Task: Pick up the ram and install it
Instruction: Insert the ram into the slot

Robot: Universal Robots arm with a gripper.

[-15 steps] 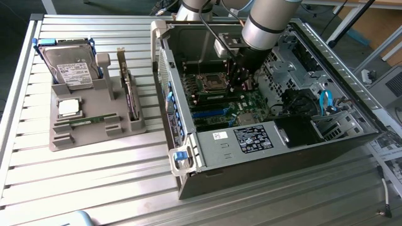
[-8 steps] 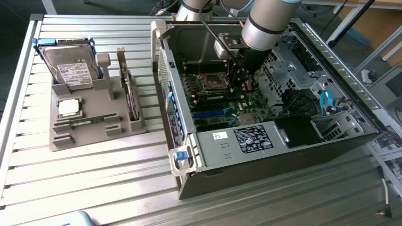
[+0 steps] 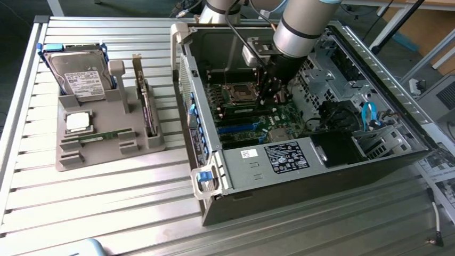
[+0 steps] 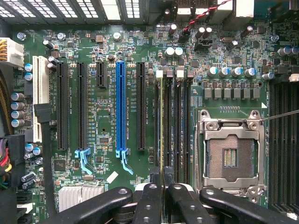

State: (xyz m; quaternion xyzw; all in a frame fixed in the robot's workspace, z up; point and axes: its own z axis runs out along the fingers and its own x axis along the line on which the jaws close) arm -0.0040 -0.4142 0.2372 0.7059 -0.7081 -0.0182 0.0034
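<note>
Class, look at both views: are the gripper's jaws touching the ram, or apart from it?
Touching. The wrist view shows the gripper with its jaws pressed on either side of the ram, seen edge-on.

- Robotics lab or test workshop, not a home.
- Silver-and-grey jointed robot arm (image 3: 302,26) reaches into an open black-and-grey metal desktop computer case (image 3: 284,181); bare green motherboard (image 4: 107,116) exposed.
- Ribbed aluminium-slat worktop (image 3: 106,202).
- Grey moulded plastic fixture tray (image 3: 106,154) holds loose computer parts.
- Thin white loose cable (image 3: 437,218) at the worktop edge.
</note>
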